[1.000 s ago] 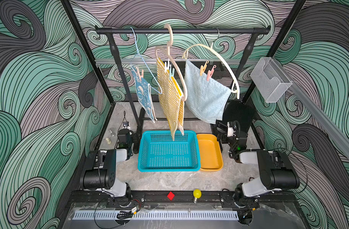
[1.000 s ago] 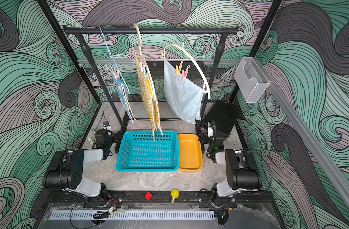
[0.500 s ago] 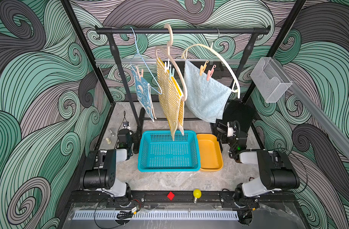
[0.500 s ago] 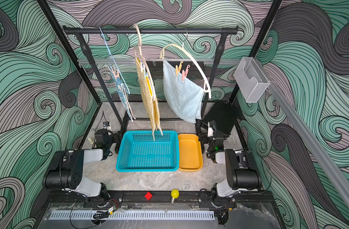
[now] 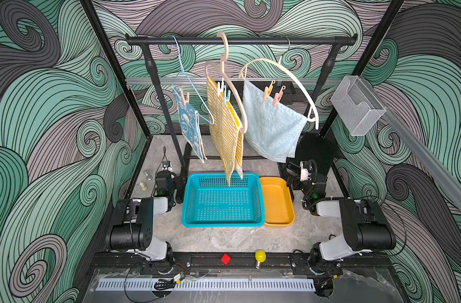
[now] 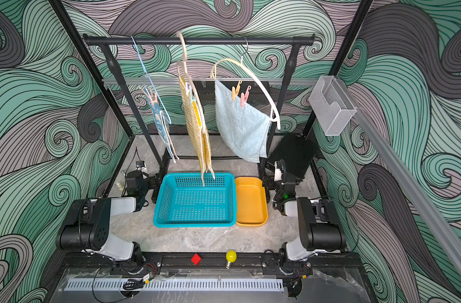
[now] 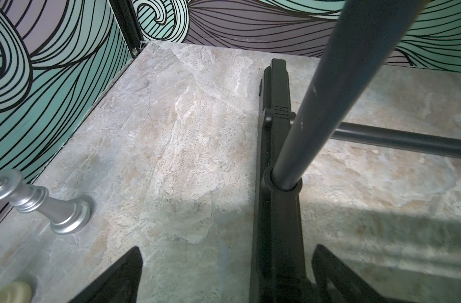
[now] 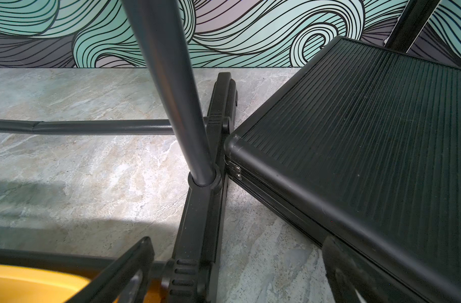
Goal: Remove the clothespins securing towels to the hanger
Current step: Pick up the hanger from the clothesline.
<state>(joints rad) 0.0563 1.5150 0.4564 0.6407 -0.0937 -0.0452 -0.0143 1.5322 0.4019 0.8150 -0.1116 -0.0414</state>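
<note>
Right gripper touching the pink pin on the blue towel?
Apart. In both top views the pink clothespin sits high on the pale-blue towel; the right wrist view shows the right gripper open, low, astride the rack's foot.

Robot lab test cell. Swirl-print wall panels box in left, far, right sides on black frame posts; aluminium rail on right, clear bin against it. Left arm and right arm mounted on black mounting rail at near edge of marble-look counter. Staged props: small garment rack with towels, teal basket, yellow tray, chess pieces, bulb, red block. Loose cables below near edge.
</note>
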